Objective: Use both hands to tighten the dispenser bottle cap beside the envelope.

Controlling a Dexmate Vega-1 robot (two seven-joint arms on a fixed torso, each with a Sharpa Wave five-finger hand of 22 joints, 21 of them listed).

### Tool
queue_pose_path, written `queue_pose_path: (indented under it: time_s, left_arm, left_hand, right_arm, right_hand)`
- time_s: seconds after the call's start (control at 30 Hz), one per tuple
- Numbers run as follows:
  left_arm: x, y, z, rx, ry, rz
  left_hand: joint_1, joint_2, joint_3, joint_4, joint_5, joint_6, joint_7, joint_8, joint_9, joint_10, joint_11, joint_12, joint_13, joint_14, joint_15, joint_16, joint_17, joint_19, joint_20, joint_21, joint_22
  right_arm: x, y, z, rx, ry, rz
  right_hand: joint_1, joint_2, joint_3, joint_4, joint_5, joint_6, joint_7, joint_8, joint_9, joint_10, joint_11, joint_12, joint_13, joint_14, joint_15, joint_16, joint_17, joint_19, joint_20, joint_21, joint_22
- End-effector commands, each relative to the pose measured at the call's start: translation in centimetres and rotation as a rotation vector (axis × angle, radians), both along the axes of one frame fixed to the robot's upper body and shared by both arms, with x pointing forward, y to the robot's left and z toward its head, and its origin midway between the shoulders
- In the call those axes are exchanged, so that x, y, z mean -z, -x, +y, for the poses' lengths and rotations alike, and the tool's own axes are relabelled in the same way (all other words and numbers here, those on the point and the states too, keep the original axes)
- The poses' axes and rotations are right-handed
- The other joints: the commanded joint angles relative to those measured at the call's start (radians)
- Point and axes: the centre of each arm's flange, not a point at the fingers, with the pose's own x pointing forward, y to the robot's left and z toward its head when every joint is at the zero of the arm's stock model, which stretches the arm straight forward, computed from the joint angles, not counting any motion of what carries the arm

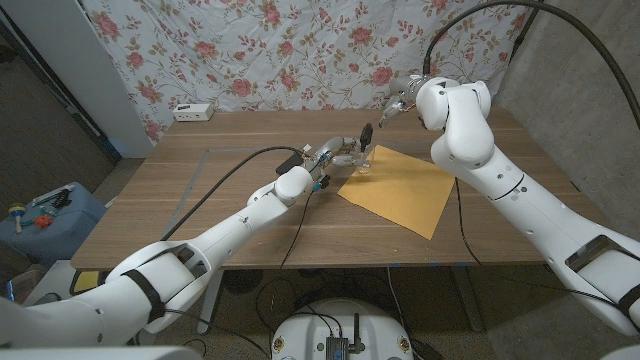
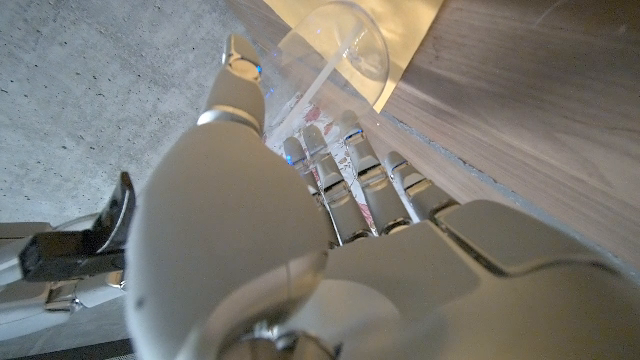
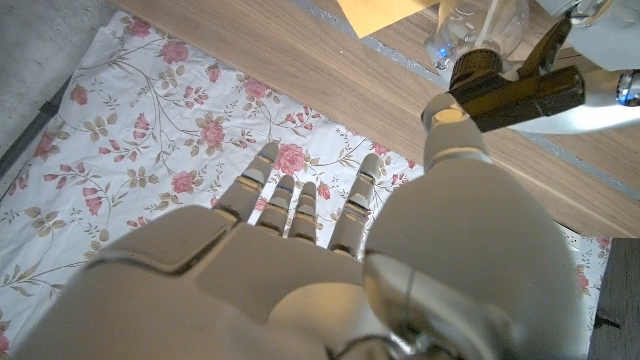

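Two white hands work at the wooden bench (image 1: 200,200): the left hand (image 1: 335,155) grasps the clear plastic dispenser bottle (image 1: 362,160) with black pump cap (image 1: 367,133), at the yellow paper envelope (image 1: 400,188) edge; the right hand (image 1: 398,105) hovers released nearby.

A makeshift robotics test room: a plain wooden table (image 1: 250,150) stands before a pinned-up rose-print floral cloth backdrop (image 1: 300,50), with bare grey concrete wall (image 1: 580,70) beside it, thick black cables (image 1: 480,15) looping overhead, a white power strip (image 1: 193,112) on the tabletop and a blue toolbox (image 1: 45,215) on the floor.
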Motion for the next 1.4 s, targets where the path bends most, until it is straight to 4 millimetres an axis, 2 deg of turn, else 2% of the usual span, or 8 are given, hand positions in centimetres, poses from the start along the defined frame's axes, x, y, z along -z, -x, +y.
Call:
queue_pose_path:
  time_s: [0.03, 0.37, 0.73, 1.13, 1.4]
  left_arm:
    - [-0.1, -0.3, 0.0, 0.000, -0.001, 0.006]
    - [-0.2, -0.4, 0.0, -0.005, -0.002, 0.007]
    - [-0.3, -0.6, -0.2, -0.006, -0.006, 0.011]
    - [-0.4, -0.8, -0.5, -0.004, -0.007, 0.014]
    - [-0.5, -0.8, -0.6, -0.004, -0.008, 0.014]
  left_hand:
    - [-0.096, 0.127, 0.101, 0.093, 0.007, 0.169, 0.043, 0.008, 0.003, 0.092, -0.015, 0.006, 0.244, 0.014, -0.074, 0.005, 0.003, 0.008, -0.031, -0.002, 0.002]
    - [-0.096, 0.129, 0.102, 0.093, 0.007, 0.169, 0.042, 0.007, 0.003, 0.090, -0.015, 0.005, 0.244, 0.012, -0.073, 0.004, 0.004, 0.008, -0.031, -0.002, 0.002]
    - [-0.096, 0.129, 0.102, 0.093, 0.007, 0.168, 0.042, 0.006, 0.003, 0.090, -0.013, 0.004, 0.244, 0.012, -0.074, 0.005, 0.004, 0.007, -0.031, -0.002, 0.002]
    - [-0.097, 0.128, 0.101, 0.093, 0.007, 0.169, 0.042, 0.006, 0.003, 0.091, -0.015, 0.005, 0.245, 0.013, -0.074, 0.005, 0.004, 0.008, -0.031, -0.002, 0.002]
    - [-0.097, 0.129, 0.101, 0.094, 0.007, 0.169, 0.043, 0.006, 0.003, 0.090, -0.014, 0.004, 0.245, 0.012, -0.074, 0.005, 0.005, 0.007, -0.030, -0.002, 0.002]
  right_arm:
    - [0.6, -0.2, -0.2, -0.097, 0.040, 0.027]
    - [1.0, -0.6, -0.3, -0.173, 0.057, 0.040]
    - [1.2, -0.9, 0.1, -0.245, 0.074, 0.027]
    - [1.2, -1.5, 0.6, -0.254, 0.101, 0.065]
    - [1.2, -2.2, 1.1, -0.228, 0.117, 0.114]
  right_hand:
    - [0.027, -0.005, 0.010, 0.000, 0.018, -0.028, -0.002, -0.008, 0.005, -0.033, -0.003, 0.000, 0.005, -0.032, 0.012, -0.003, 0.005, -0.024, 0.003, -0.002, 0.003]
    - [0.069, -0.010, 0.018, -0.003, 0.040, -0.051, -0.002, -0.009, 0.007, -0.083, -0.003, 0.001, 0.004, -0.072, 0.021, -0.003, 0.005, -0.062, 0.011, -0.004, 0.003]
    - [0.168, -0.001, 0.047, -0.008, 0.073, -0.059, -0.003, -0.002, 0.008, -0.164, -0.005, 0.002, 0.003, -0.129, 0.037, -0.001, 0.003, -0.094, 0.021, 0.001, 0.001]
    - [0.203, -0.004, 0.054, -0.005, 0.081, -0.068, -0.003, -0.004, 0.007, -0.202, -0.005, 0.002, 0.002, -0.167, 0.059, -0.004, 0.003, -0.112, 0.031, -0.001, 0.001]
    - [0.202, -0.008, 0.049, 0.005, 0.082, -0.082, -0.002, -0.009, 0.003, -0.229, 0.013, 0.002, 0.001, -0.186, 0.068, -0.002, 0.004, -0.123, 0.039, 0.000, 0.001]
